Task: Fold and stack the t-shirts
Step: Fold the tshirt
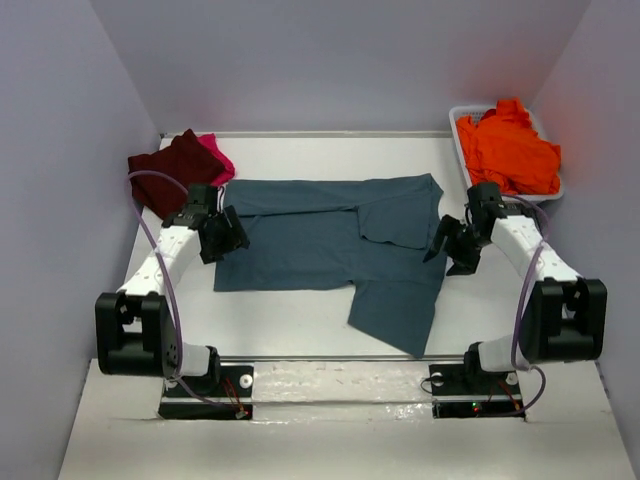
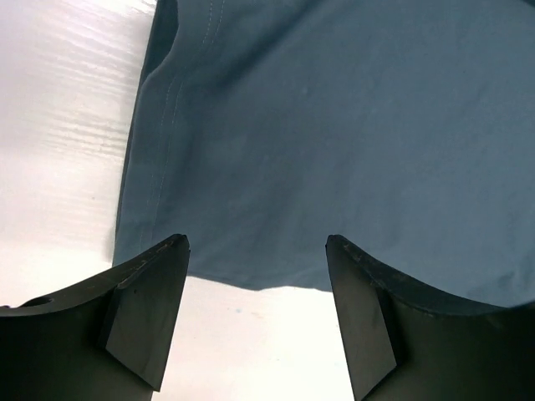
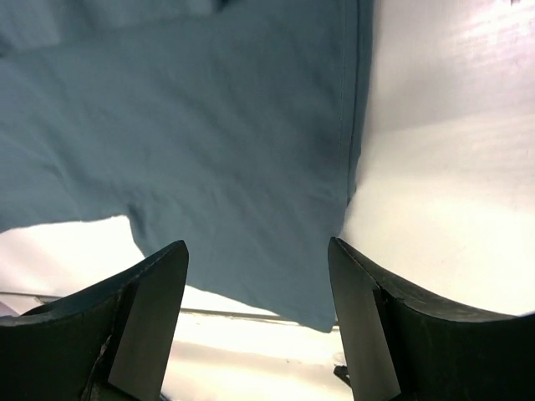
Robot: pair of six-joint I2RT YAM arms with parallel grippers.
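Currently held: nothing. The left gripper (image 2: 255,276) and the right gripper (image 3: 255,276) both have their fingers spread apart, with no cloth between them.
Teal-blue t-shirt (image 1: 320,245): it lies flat in the middle of the table (image 1: 300,340), long side going left to right. One part at its far right is folded over onto the body, and one flap reaches toward the near edge.
Left arm: bent forward from its base, wrist tilted down, with the gripper over the shirt's left edge.
Right arm: nearly the mirror pose, with the gripper at the shirt's right edge and turned inward.
Reason of placement: I judge that the grippers stand at opposite edges so they can take both sides together for an even fold.
Maroon t-shirt (image 1: 172,170): at the far-left corner, touching the pink t-shirt (image 1: 218,158); probably the stacking place.
Orange t-shirt (image 1: 505,150): heaped in the white tub (image 1: 457,125) at the far-right corner, not yet folded.
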